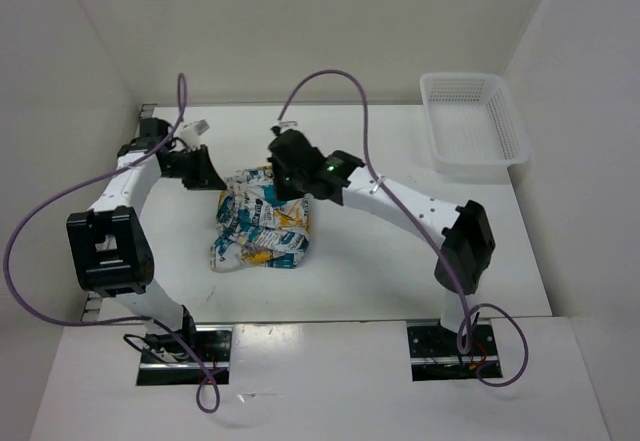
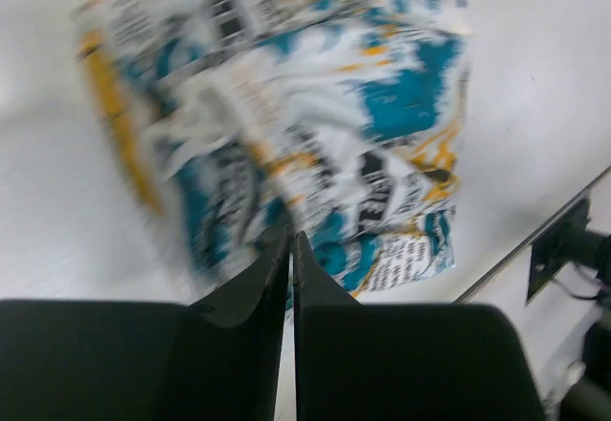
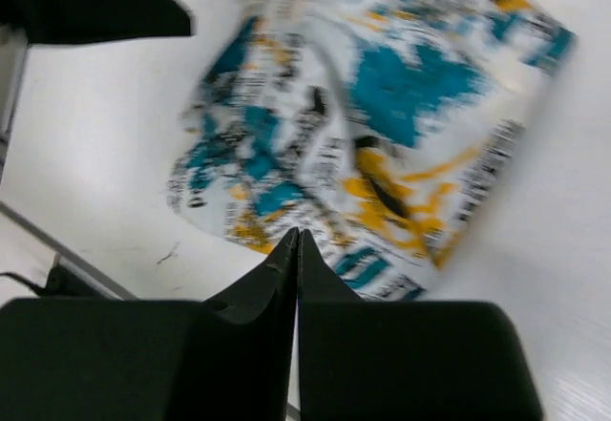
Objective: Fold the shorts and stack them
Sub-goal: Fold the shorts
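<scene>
Soft white cloth shorts [image 1: 262, 226], teal-and-orange print, bunched on white table [image 1: 400, 271]: left gripper [image 1: 205, 173] at their ten o'clock, right gripper [image 1: 290, 183] at twelve, both clenched empty, so we should reopen wide, then pinch matching corners.

the top external camera looks down from above and behind the arm bases [image 1: 185, 346], taking in the whole tabletop [image 1: 380, 271]. the wrist cameras peer down past the left pincer [image 2: 291, 244] and right pincer [image 3: 297, 240], close over the shorts [image 1: 262, 223], which all three views share.
</scene>
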Available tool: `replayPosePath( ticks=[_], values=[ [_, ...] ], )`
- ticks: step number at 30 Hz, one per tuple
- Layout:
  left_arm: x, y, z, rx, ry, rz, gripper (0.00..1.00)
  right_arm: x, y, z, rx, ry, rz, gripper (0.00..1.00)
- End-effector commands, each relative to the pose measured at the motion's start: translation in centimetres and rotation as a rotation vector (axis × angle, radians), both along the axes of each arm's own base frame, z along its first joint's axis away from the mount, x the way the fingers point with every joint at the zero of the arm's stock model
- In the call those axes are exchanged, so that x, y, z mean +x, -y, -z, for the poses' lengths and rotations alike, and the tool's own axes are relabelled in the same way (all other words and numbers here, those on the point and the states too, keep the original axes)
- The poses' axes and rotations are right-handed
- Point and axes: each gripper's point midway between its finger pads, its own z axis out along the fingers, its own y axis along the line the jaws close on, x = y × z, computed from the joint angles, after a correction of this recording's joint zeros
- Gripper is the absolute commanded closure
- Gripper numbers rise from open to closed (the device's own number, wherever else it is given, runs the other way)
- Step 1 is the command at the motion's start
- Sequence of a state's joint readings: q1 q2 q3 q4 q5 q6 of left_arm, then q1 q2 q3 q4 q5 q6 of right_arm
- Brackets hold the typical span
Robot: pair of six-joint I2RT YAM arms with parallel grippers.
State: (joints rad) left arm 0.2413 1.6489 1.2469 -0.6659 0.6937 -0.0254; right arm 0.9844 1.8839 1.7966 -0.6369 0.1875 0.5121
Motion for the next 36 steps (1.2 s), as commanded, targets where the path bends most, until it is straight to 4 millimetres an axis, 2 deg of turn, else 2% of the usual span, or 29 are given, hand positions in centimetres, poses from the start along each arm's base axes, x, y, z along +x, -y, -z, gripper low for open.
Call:
replayPosePath(
  ticks=[1, 3, 4, 5, 7, 8, 9, 10, 12, 13, 15, 18, 20, 21, 24, 25, 27, 29, 30, 32, 33, 34, 35, 36],
  values=[
    [1.5, 4.6, -2.3, 0.032, 0.097, 0.153, 0.90, 2.2, 2.7, 1.5, 0.128, -0.109, 0.089, 0.98],
    [2.1, 5.8, -1.9, 0.002, 0.115, 0.191, 0.86, 1.3, 3.0, 3.1, 0.093, -0.157, 0.075, 0.98],
    [1.8, 6.4, -1.1, -0.020, 0.090, 0.210, 0.84, 1.1, 3.1, 4.6, 0.058, -0.183, 0.065, 0.97],
    [1.4, 7.5, -0.4, -0.034, 0.060, 0.238, 0.84, 0.9, 2.9, 4.9, 0.052, -0.201, 0.055, 0.97],
    [0.8, 8.3, 2.1, -0.038, -0.013, 0.258, 0.83, 0.3, 2.6, 6.1, 0.039, -0.241, 0.020, 0.97],
    [0.7, 8.0, 3.8, 0.002, -0.046, 0.248, 0.83, -0.2, 2.8, 7.9, 0.008, -0.272, 0.009, 0.97],
    [-0.1, 7.7, 5.3, 0.014, -0.085, 0.241, 0.83, -0.5, 2.9, 8.8, -0.005, -0.291, 0.005, 0.97],
    [-0.6, 7.5, 6.3, 0.029, -0.115, 0.234, 0.85, -0.9, 3.4, 10.3, -0.028, -0.311, 0.008, 0.97],
    [-0.8, 5.7, 8.2, 0.047, -0.152, 0.184, 0.86, -1.1, 3.6, 12.6, -0.046, -0.335, 0.019, 0.97],
    [-2.0, 5.4, 9.2, 0.041, -0.191, 0.174, 0.86, -1.7, 4.3, 14.0, -0.067, -0.353, 0.022, 0.97],
    [-2.2, 4.5, 10.3, 0.075, -0.198, 0.152, 0.86, -2.1, 4.6, 16.4, -0.095, -0.385, 0.034, 0.97],
    [-3.2, 4.6, 11.4, 0.069, -0.240, 0.154, 0.87, -2.0, 5.3, 18.9, -0.150, -0.393, 0.051, 1.00],
    [-3.4, 4.6, 11.9, 0.068, -0.249, 0.155, 0.87, -1.6, 5.8, 18.9, -0.184, -0.382, 0.062, 1.00],
    [-3.4, 4.6, 11.9, 0.068, -0.249, 0.155, 0.87, -1.6, 5.8, 18.1, -0.174, -0.374, 0.061, 1.00],
    [-3.3, 4.8, 11.5, 0.059, -0.238, 0.158, 0.87, -0.9, 5.2, 14.3, -0.128, -0.298, 0.067, 1.00],
    [-3.2, 4.9, 11.2, 0.052, -0.228, 0.160, 0.87, -0.8, 5.1, 12.0, -0.093, -0.271, 0.064, 1.00],
    [-3.4, 5.2, 10.6, 0.032, -0.222, 0.167, 0.87, 0.1, 5.0, 10.0, -0.067, -0.221, 0.096, 1.00],
    [-2.6, 5.4, 9.2, 0.021, -0.182, 0.172, 0.87, 1.4, 4.8, 8.3, -0.035, -0.198, 0.112, 1.00],
    [-2.6, 5.6, 8.6, 0.009, -0.174, 0.176, 0.87, 3.0, 4.9, 7.5, -0.013, -0.184, 0.134, 1.00],
    [-1.9, 5.7, 6.7, 0.003, -0.136, 0.180, 0.87, 4.3, 4.3, 8.2, -0.016, -0.187, 0.146, 1.00],
    [-1.8, 5.7, 6.2, 0.004, -0.130, 0.180, 0.87, 5.7, 4.0, 7.4, 0.002, -0.165, 0.153, 1.00],
    [-1.5, 5.8, 5.4, 0.000, -0.106, 0.183, 0.87, 6.6, 3.8, 9.1, -0.015, -0.189, 0.162, 1.00],
    [-1.4, 6.0, 4.8, -0.014, -0.099, 0.189, 0.86, 7.4, 3.0, 8.8, -0.006, -0.181, 0.161, 1.00],
    [-1.6, 6.1, 4.5, -0.023, -0.099, 0.192, 0.86, 8.2, 3.0, 9.7, -0.014, -0.187, 0.159, 1.00]
  ],
)
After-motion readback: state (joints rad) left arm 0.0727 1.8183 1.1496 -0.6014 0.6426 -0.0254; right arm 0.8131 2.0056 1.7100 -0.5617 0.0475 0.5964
